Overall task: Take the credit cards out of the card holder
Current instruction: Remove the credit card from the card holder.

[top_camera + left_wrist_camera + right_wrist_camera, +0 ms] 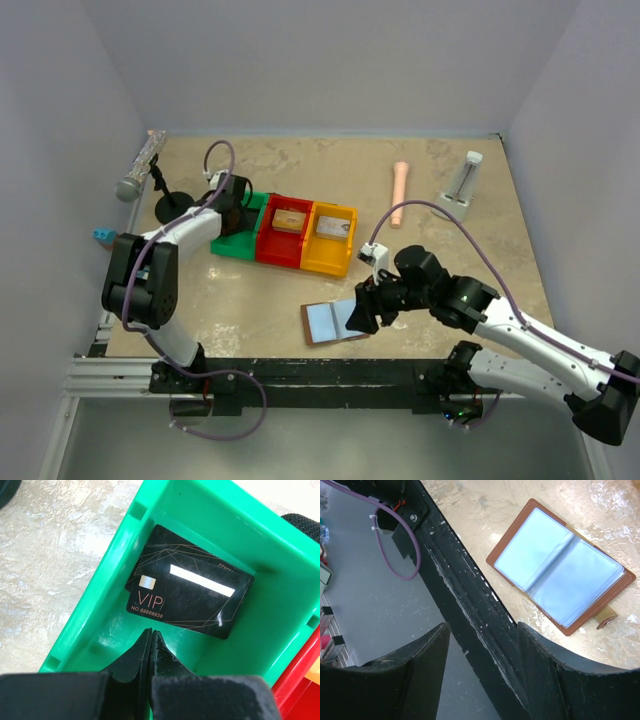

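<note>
Beside black rail (pixel 451 575): card holder (pixel 560 567) open, right pincer (pixel 484 630) spread.

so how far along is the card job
Looks nearly done: a black VIP card lies in the green bin, and the red bin and yellow bin each hold a card. Nothing is in hand: left gripper shut and empty, right gripper open. The sleeves that show in the open card holder look empty.

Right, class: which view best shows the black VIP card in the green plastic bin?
Left wrist: the black VIP card lies in the green plastic bin, lettering readable. Top external shows only the bin; right wrist, neither.
</note>
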Robot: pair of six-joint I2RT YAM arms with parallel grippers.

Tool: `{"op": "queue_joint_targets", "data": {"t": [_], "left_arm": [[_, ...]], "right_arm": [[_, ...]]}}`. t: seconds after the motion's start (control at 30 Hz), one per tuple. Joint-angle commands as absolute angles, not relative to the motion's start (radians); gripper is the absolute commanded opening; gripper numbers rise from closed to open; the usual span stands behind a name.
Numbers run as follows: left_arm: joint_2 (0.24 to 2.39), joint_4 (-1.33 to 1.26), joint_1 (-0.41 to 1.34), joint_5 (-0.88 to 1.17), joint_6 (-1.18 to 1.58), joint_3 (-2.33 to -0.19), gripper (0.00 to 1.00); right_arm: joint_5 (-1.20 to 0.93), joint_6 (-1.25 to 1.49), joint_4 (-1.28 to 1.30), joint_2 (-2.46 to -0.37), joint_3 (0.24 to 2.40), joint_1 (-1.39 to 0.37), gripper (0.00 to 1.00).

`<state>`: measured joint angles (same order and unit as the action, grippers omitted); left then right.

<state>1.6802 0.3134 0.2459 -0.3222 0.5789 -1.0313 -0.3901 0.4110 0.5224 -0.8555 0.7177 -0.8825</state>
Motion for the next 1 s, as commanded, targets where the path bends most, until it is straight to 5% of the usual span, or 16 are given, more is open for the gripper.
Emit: {"op": "queue_joint_targets", "data": {"t": [0.0, 0.97], "left_arm": [[1.704, 0.328, 0.253, -0.336, 0.548, -1.097, 0.00], [1.646, 0.331, 0.255, -0.325, 0.597, -1.034, 0.00]], "right_arm": [[-0.374, 0.400, 0.515, -0.861, 0.747, -0.882, 0.60], [-0.397, 0.423, 0.483, -0.854, 0.726, -0.882, 0.60]]}}
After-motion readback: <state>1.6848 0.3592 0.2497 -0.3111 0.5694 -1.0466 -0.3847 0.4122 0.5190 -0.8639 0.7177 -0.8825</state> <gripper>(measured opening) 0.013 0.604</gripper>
